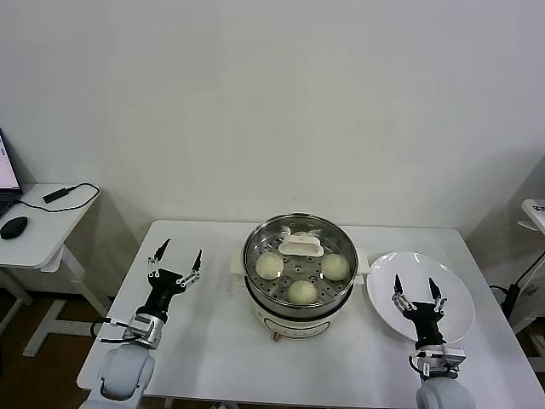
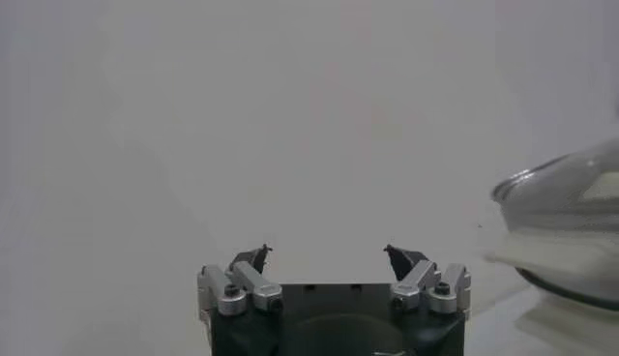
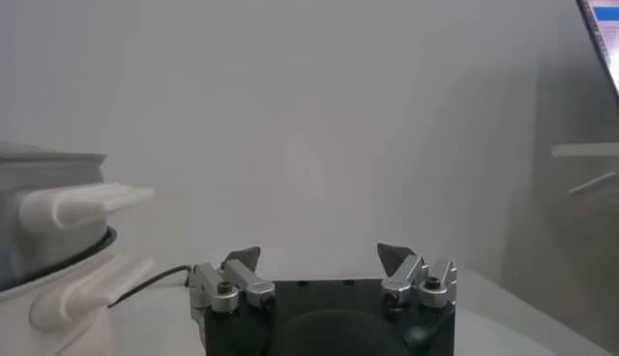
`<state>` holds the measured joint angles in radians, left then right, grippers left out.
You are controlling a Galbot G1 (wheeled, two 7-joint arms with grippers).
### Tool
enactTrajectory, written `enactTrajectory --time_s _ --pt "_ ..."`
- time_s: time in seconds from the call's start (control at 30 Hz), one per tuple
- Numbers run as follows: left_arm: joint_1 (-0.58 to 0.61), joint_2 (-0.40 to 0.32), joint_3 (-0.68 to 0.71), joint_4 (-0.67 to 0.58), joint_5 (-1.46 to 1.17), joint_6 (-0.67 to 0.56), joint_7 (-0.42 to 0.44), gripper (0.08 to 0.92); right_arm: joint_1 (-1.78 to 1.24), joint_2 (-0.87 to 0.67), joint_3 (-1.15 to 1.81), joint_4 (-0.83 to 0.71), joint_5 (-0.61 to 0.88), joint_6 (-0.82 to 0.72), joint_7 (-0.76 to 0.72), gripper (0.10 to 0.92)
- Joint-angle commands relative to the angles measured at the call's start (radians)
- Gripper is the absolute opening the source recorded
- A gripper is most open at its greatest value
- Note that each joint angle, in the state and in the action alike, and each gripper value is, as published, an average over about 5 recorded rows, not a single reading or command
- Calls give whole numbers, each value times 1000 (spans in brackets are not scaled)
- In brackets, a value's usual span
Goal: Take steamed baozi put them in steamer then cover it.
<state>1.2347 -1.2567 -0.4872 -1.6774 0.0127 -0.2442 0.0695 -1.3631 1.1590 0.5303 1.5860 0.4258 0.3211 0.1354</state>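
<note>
The steamer (image 1: 255,281) stands mid-table on its white cooker base (image 1: 285,325). The clear glass cover with a white handle (image 1: 301,244) rests on top of it. Through the glass I see three steamed baozi (image 1: 270,266) (image 1: 335,267) (image 1: 301,291). My left gripper (image 1: 176,262) hangs open and empty over the table left of the steamer. My right gripper (image 1: 418,290) is open and empty above the white plate. The left wrist view shows open fingers (image 2: 253,259) and the glass cover's edge (image 2: 566,189). The right wrist view shows open fingers (image 3: 242,259) and the cooker's side handle (image 3: 82,203).
A bare white plate (image 1: 451,317) lies right of the steamer. Off the table's left stands a white side desk (image 1: 38,243) with a black mouse (image 1: 13,227) and a cabled adapter (image 1: 57,195). Another white surface (image 1: 536,209) shows at the right edge.
</note>
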Motion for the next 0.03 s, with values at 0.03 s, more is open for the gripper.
enactTrajectory --time_s 0.03 --pt "18 1 0 0 -4 -13 7 823 2 -1 1 -6 -3 1 -1 823"
